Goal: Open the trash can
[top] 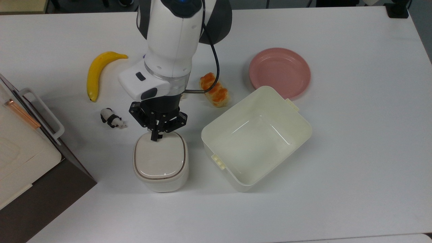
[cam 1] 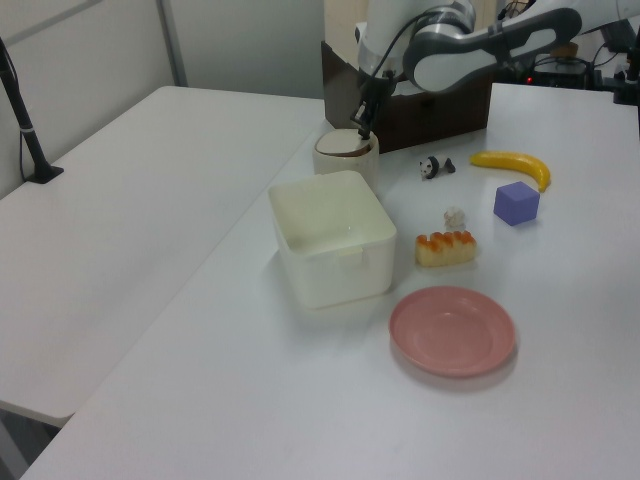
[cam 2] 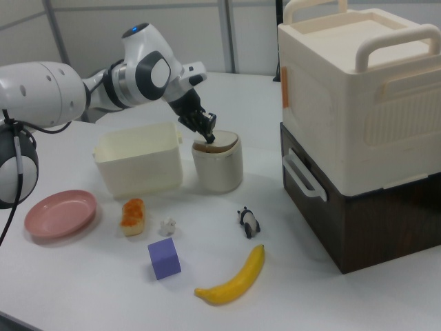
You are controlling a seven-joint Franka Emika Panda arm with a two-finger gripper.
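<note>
The trash can (top: 160, 175) is a small cream bin left of centre in the top view. Its beige lid (top: 159, 158) sits ajar, tilted up at the edge nearest the arm, and the right view shows a dark gap under the lid (cam 2: 219, 143). My gripper (top: 156, 136) points down at the lid's edge nearest the arm, fingers shut together with nothing held. In the right view the gripper (cam 2: 209, 132) tip touches the raised side of the lid. The left view has the trash can (cam 1: 345, 158) behind the tub, with the gripper (cam 1: 360, 128) just above it.
A large lidless cream tub (top: 305, 130) stands close on the top view's right of the can. A panda toy (top: 111, 118), banana (top: 98, 72), pastry (top: 214, 89) and pink plate (top: 279, 71) lie around the arm. A purple cube (cam 2: 164, 258) and a tall cream box on a dark cabinet (cam 2: 358, 103) are nearby.
</note>
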